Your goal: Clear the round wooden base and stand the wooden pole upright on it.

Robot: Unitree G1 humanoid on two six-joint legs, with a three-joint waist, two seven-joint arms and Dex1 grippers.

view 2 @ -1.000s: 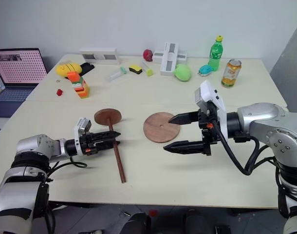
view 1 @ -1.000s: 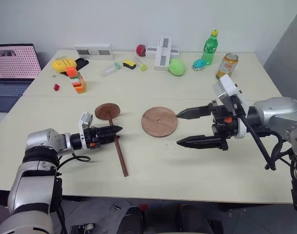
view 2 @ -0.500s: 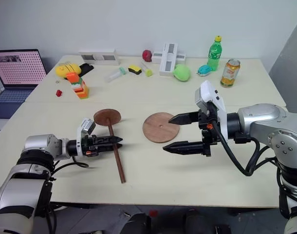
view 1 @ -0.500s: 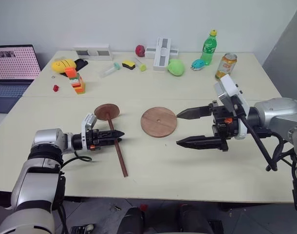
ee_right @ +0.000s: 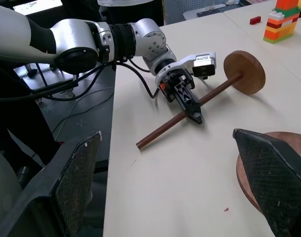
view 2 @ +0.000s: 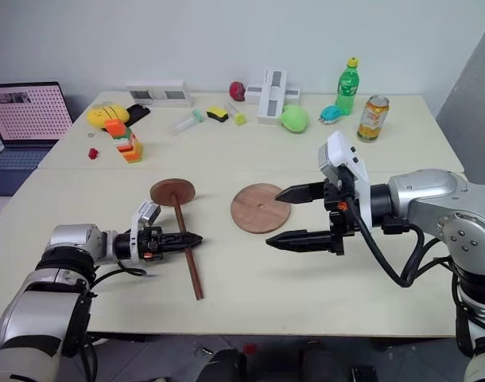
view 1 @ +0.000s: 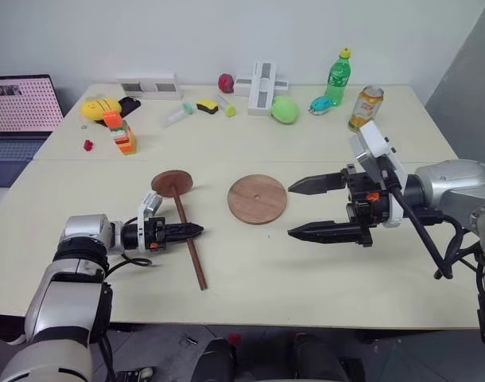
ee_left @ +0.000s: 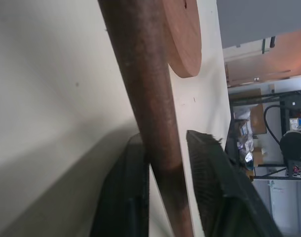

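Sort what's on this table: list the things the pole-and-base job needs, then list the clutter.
Job: flat round reddish-brown wooden base; thin dark brown wooden pole with small end disc; left gripper, shut on it.

Clutter: green plastic bottle, drink can, stacked toy bricks, open laptop.

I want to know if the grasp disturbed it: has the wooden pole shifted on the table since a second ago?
No. The wooden pole keeps its lie beside the round wooden base; only the left gripper closed on it.
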